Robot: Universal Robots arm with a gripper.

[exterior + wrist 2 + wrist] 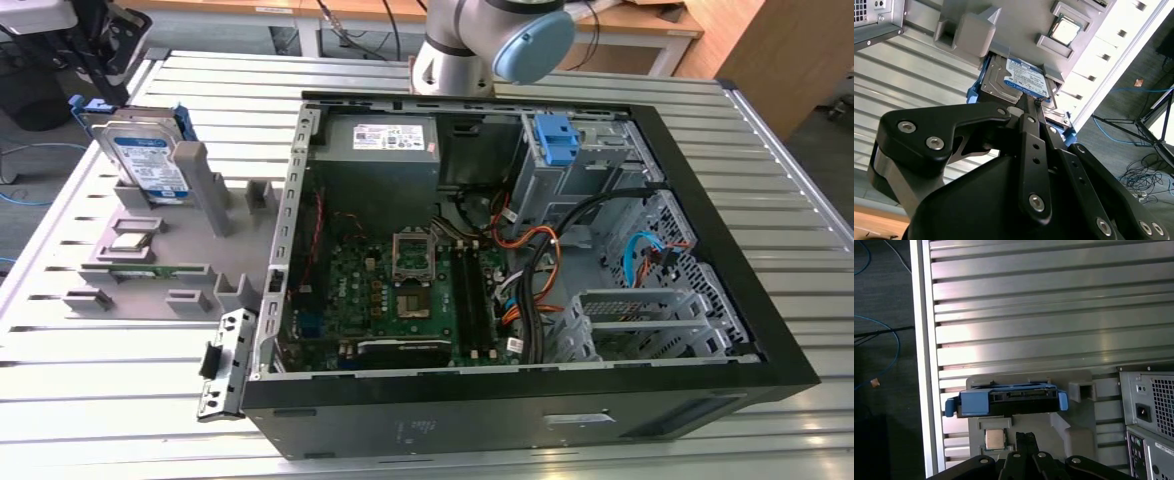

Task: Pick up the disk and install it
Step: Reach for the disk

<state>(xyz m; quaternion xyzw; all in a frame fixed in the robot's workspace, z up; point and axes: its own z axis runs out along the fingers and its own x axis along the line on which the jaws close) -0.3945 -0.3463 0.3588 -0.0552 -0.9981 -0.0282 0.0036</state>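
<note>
The disk (144, 155) is a silver hard drive with a white-and-blue label in a blue bracket. It stands tilted on edge in the grey fixture (174, 262) at the exterior view's left, beside the open computer case (534, 400). In both wrist views my gripper (1024, 436) hangs above the disk (1009, 401), apart from it, with its black fingers drawn together and nothing between them. In the second wrist view the gripper (1030, 100) points at the disk's labelled face (1024, 77).
The fixture also holds a processor chip (130, 242) and small grey posts. Inside the case sit a grey power-supply box (378, 140), a lone blue bracket (554, 135), the motherboard (400, 280) and loose cables. The slatted metal table (1029, 315) ends near the fixture.
</note>
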